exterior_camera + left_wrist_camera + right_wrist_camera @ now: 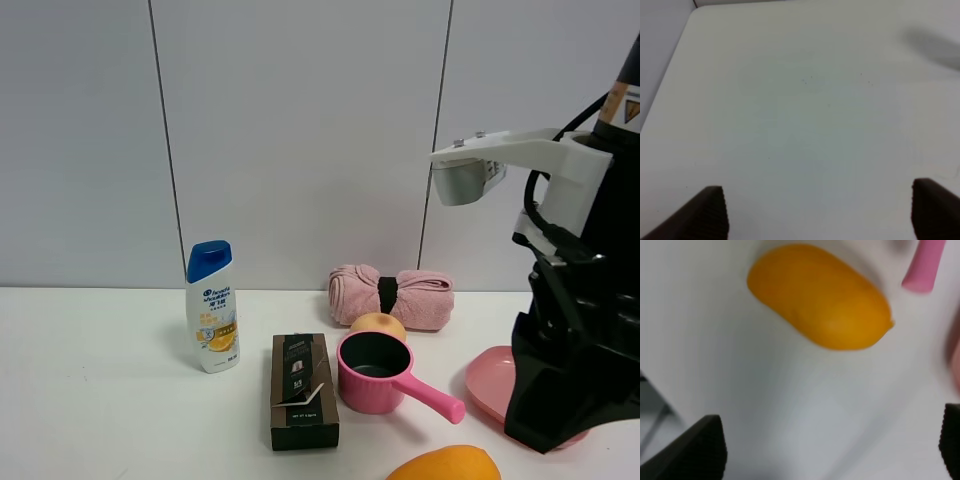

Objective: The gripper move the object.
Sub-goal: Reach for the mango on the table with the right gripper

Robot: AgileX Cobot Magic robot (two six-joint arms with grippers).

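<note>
Even, bright, soft light leaves faint shadows on the white surface [100, 400]; the high view is sharp, the right wrist view blurred, the mango [820, 297] soft-edged

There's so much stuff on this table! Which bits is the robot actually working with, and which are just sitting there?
In the job:
mango
right gripper, open, close to it

Just lying about:
shampoo bottle
dark box
pink pot
rolled pink towel
small round fruit
pink plate
</note>
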